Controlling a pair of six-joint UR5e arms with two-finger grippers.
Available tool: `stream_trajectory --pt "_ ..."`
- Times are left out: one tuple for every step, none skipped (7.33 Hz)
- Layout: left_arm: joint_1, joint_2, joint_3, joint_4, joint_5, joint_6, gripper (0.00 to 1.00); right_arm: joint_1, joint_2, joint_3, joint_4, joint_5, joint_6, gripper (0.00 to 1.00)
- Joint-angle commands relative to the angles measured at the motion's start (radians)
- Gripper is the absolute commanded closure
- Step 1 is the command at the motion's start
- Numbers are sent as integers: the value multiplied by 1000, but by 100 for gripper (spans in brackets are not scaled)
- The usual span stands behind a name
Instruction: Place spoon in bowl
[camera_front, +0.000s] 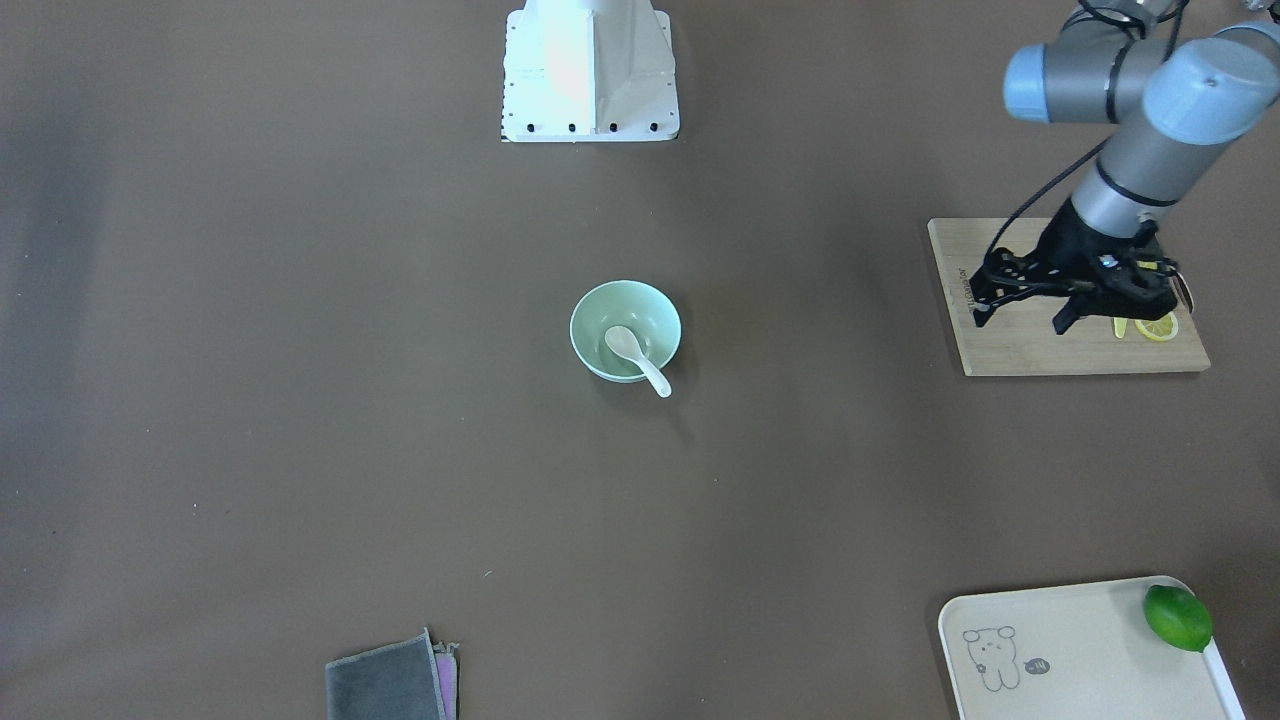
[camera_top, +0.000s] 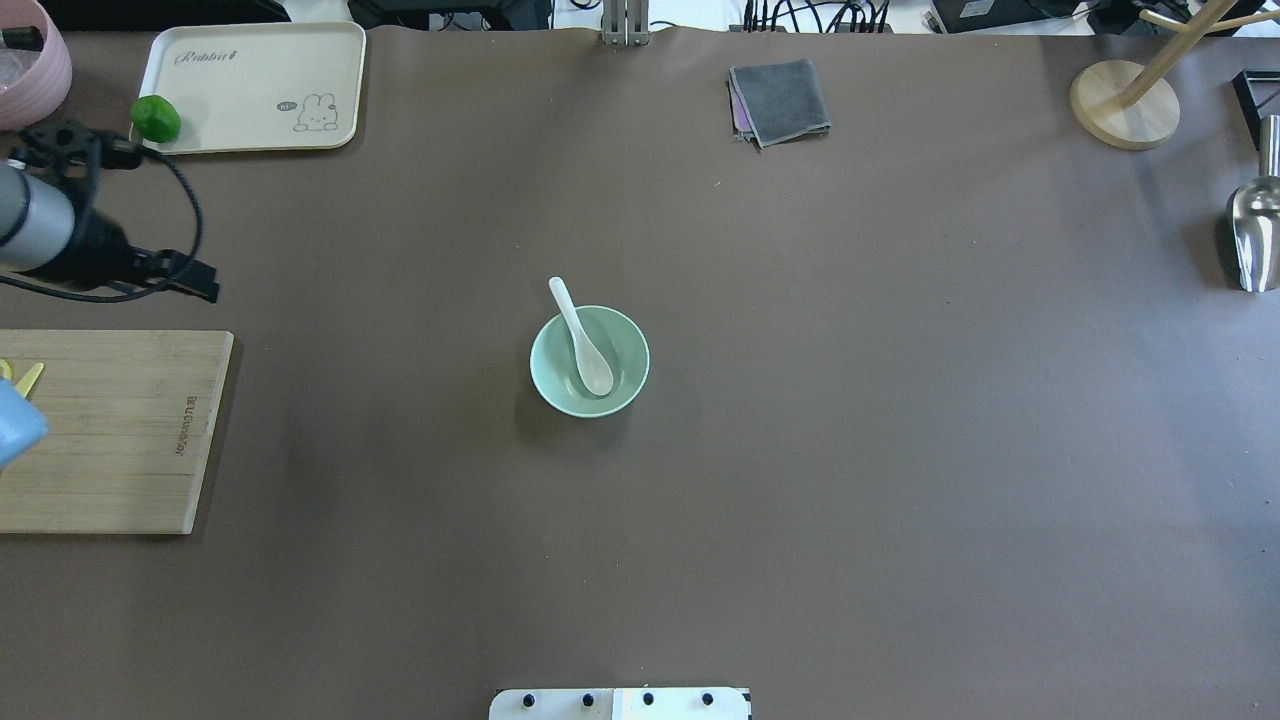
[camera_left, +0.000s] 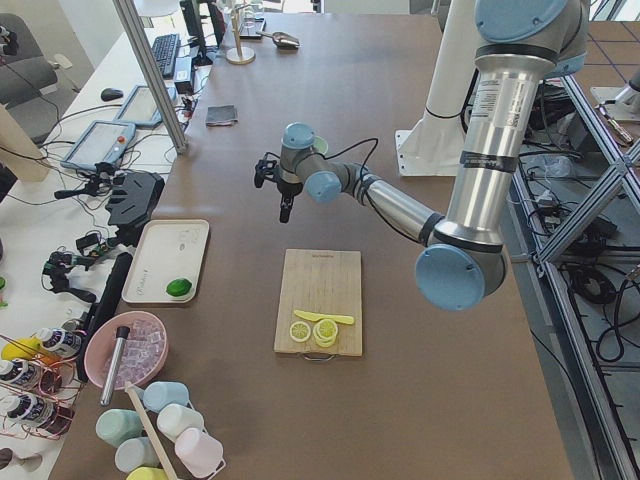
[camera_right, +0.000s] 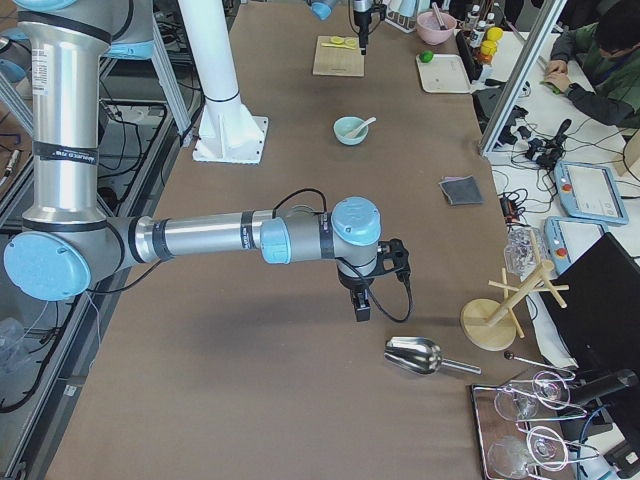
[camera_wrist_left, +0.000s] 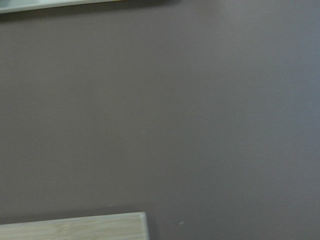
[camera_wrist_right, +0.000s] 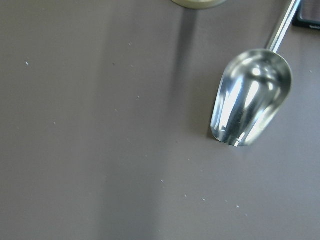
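Exterior front-facing view is showing me the left claw (camera_front: 1022, 318) hanging clear of the surface (camera_front: 300, 400), its fingers spread wide with nothing between them. The board (camera_front: 1010, 352) is lying just beside and below this claw, and lemon slices (camera_left: 318, 330) are sitting at the board's end farther from it. The bowl (camera_front: 592, 318) is standing well apart from this claw, toward the middle of the surface. The spoon (camera_front: 636, 360) is resting inside the bowl, scoop down on the floor and handle leaning on the rim and poking out past it. The right claw (camera_right: 361, 303) is showing only in the exterior right view, hanging over the surface with a metal scoop (camera_right: 412, 355) lying near it. It is fully open. The bowl is sitting far from that claw too.
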Motion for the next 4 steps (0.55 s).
stream_trajectory --pt "-323 124 60 81 -260 530 2 50 5 -2 -130 -44 -152 0" --pt "-460 123 80 224 -266 756 2 50 2 -4 -130 -44 -154 0" --pt "-543 98 80 391 -260 908 2 52 -10 -6 -121 -37 -151 0" --pt "-597 82 76 453 -222 952 2 52 -13 -9 -119 -36 -148 0"
